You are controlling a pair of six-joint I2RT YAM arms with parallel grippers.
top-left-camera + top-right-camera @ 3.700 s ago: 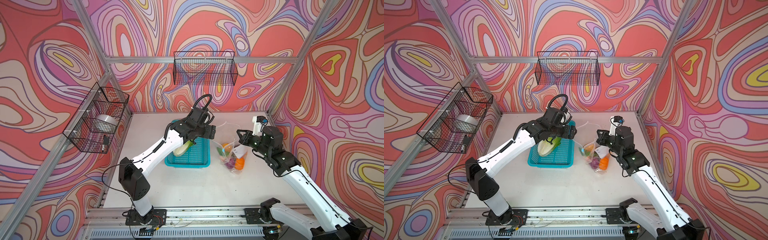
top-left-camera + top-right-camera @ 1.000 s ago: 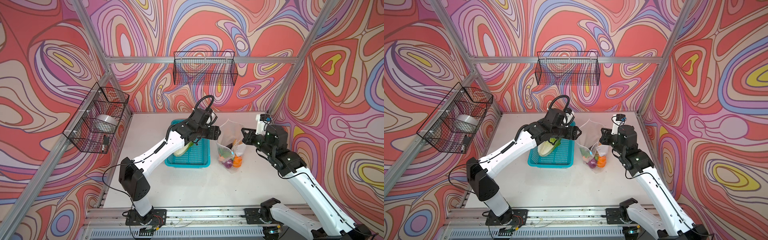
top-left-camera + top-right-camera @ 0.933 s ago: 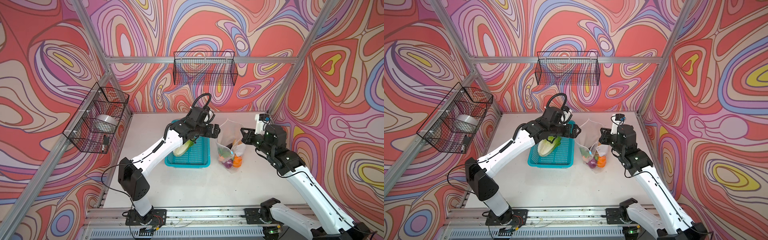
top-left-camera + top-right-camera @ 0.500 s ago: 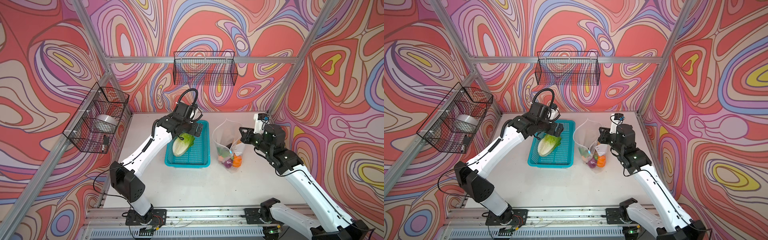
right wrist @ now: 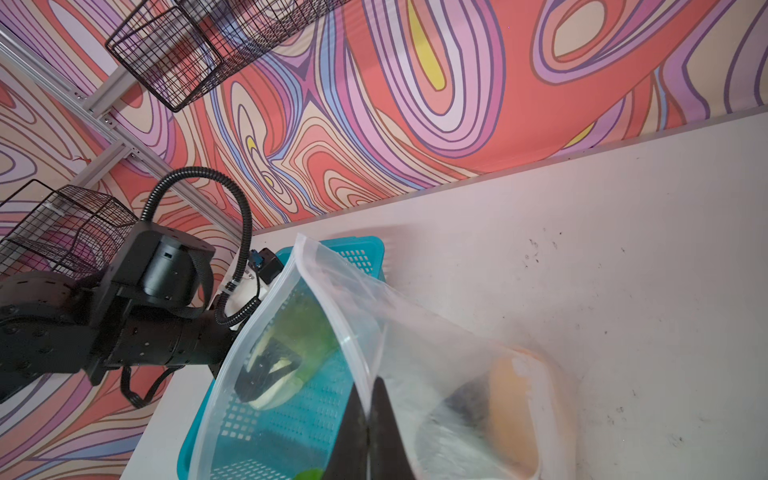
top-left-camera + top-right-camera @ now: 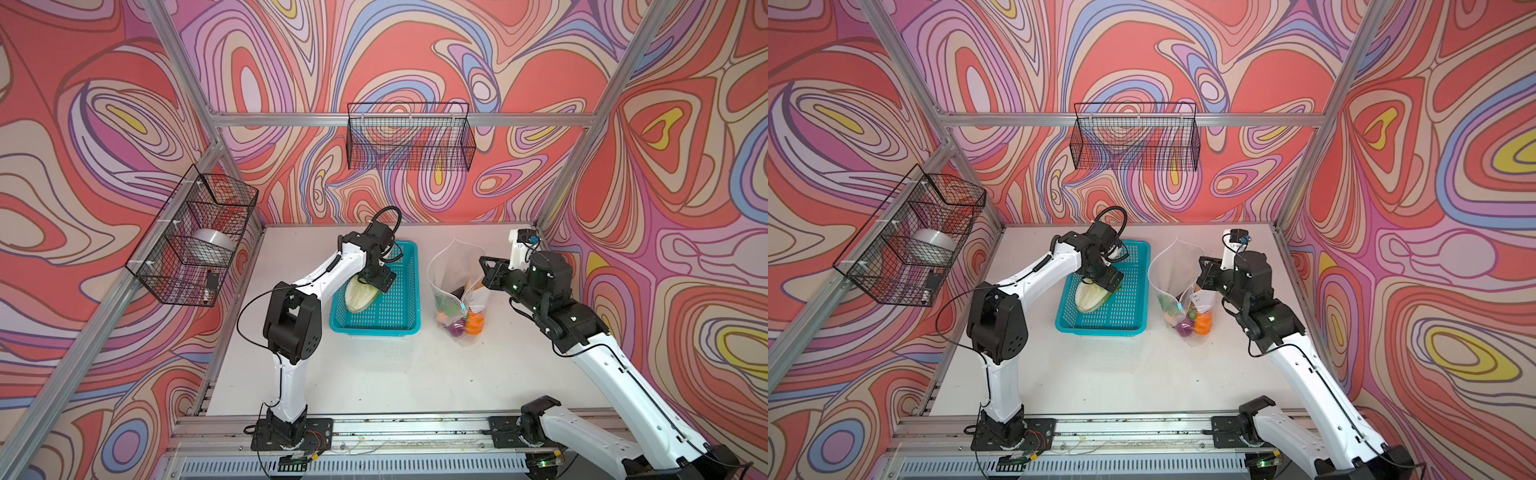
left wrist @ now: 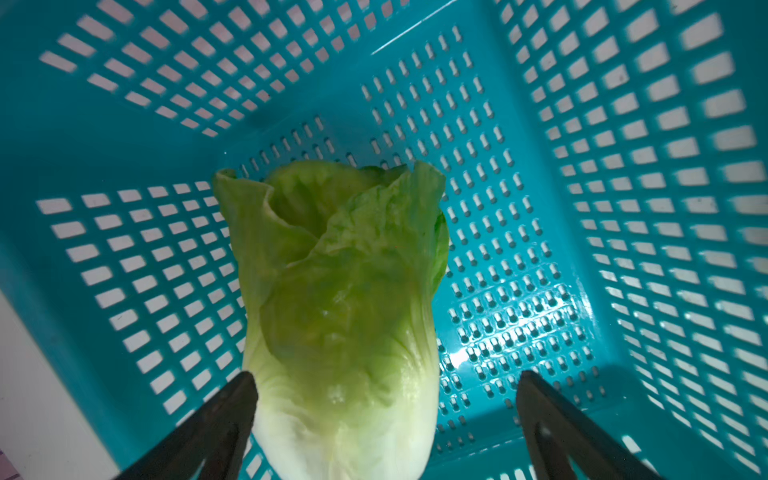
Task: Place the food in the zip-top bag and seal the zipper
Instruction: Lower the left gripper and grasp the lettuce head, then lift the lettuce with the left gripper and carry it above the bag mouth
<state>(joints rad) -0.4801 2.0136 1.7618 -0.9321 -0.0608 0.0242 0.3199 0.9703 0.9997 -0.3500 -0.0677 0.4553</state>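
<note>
The left gripper (image 7: 384, 376), jaws spread wide, hangs over the lettuce (image 7: 340, 299) lying in the teal basket (image 6: 395, 320), while beside the basket the right gripper (image 5: 368, 399) pinches the rim of the upright, open zip-top bag (image 6: 446, 270) holding pumpkin (image 6: 473, 324) and onion (image 6: 455, 330).

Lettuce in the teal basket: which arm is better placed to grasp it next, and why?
Left: the left gripper, open, flanks the lettuce in the basket; the right gripper is shut on the bag's rim.

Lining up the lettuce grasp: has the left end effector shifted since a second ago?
Yes. The left end effector has moved leftward, from the teal basket's rim beside the zip-top bag to above the lettuce.
</note>
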